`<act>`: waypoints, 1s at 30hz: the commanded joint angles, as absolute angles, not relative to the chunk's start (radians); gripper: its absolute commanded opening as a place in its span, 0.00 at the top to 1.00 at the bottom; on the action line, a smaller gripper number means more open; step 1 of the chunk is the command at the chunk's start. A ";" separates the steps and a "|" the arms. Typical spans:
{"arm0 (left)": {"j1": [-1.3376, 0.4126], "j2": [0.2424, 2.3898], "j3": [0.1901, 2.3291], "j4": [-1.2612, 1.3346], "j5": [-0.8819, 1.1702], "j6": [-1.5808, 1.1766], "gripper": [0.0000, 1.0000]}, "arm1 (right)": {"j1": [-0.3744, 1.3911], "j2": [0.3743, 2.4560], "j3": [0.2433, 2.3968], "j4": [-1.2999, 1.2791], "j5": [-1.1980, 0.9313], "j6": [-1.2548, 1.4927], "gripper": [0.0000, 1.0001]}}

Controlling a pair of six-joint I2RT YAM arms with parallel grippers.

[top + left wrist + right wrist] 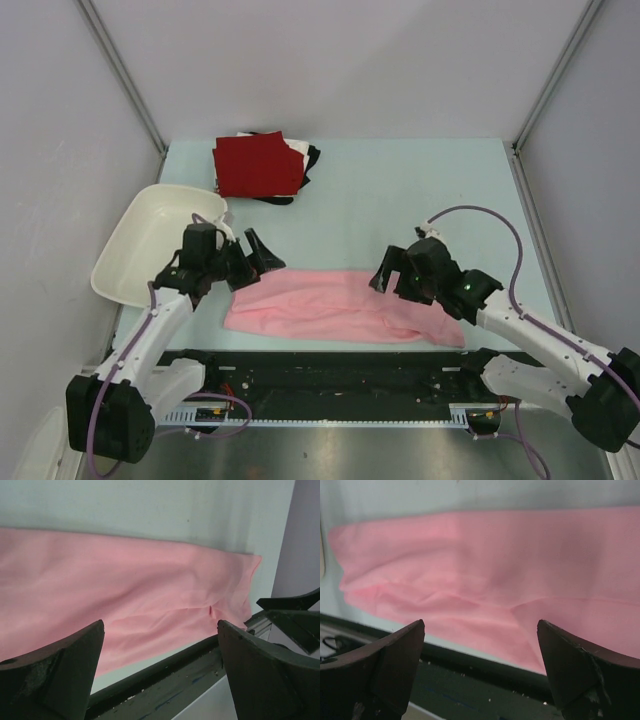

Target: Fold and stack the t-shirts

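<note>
the pink t-shirt [340, 305] lies as a long strip across the lower middle, left gripper [258, 262] and right gripper [383, 275] near its ends (both spread wide, gripping nothing).

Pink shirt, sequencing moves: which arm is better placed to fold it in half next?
Probably right: the right gripper hangs open over the pink shirt; the left gripper sits open just off its far-left corner.

Bare table [400, 200] lies open between the pink shirt [340, 305] and the folded stack [258, 165] at the far left, and across the far right. The tub [150, 235] crowds the left edge just beside the left gripper [262, 258]; a black rail [330, 375] runs along the shirt's near edge.
</note>
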State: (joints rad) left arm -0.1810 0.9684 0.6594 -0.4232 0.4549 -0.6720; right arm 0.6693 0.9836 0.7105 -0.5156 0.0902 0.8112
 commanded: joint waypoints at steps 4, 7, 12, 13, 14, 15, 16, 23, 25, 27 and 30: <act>-0.186 0.931 0.603 -0.456 0.492 -0.630 0.00 | 0.908 0.968 0.715 -0.587 0.126 0.931 0.00; -0.186 0.925 0.592 -0.454 0.495 -0.629 0.00 | 0.997 0.948 0.715 -0.627 0.172 0.977 0.00; -0.187 0.926 0.578 -0.442 0.508 -0.630 0.00 | 1.078 0.928 0.696 -0.695 0.224 1.057 0.00; -0.186 0.930 0.578 -0.436 0.511 -0.630 0.00 | 1.100 0.920 0.695 -0.701 0.245 1.068 0.00; -0.186 0.933 0.577 -0.436 0.512 -0.629 0.00 | 1.110 0.919 0.684 -0.718 0.259 1.081 0.00; -0.186 0.933 0.574 -0.434 0.514 -0.629 0.00 | 1.118 0.917 0.680 -0.724 0.273 1.104 0.00; -0.186 0.937 0.571 -0.431 0.514 -0.629 0.00 | 1.126 0.917 0.672 -0.732 0.293 1.118 0.00; -0.186 0.957 0.546 -0.402 0.520 -0.632 0.00 | 1.146 0.959 0.586 -0.695 0.331 1.172 0.00; -0.186 0.963 0.545 -0.396 0.525 -0.629 0.00 | 1.146 0.974 0.577 -0.683 0.342 1.184 0.00; -0.186 0.971 0.546 -0.396 0.522 -0.626 0.00 | 1.144 0.994 0.575 -0.684 0.377 1.196 0.00; -0.186 0.976 0.546 -0.391 0.520 -0.624 0.00 | 1.137 1.020 0.572 -0.660 0.411 1.193 0.00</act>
State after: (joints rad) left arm -0.1810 0.9741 0.5503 -0.4286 0.4862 -0.6514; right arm 1.1397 0.9955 0.5716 -0.6971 0.3164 1.1584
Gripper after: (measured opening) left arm 0.996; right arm 0.994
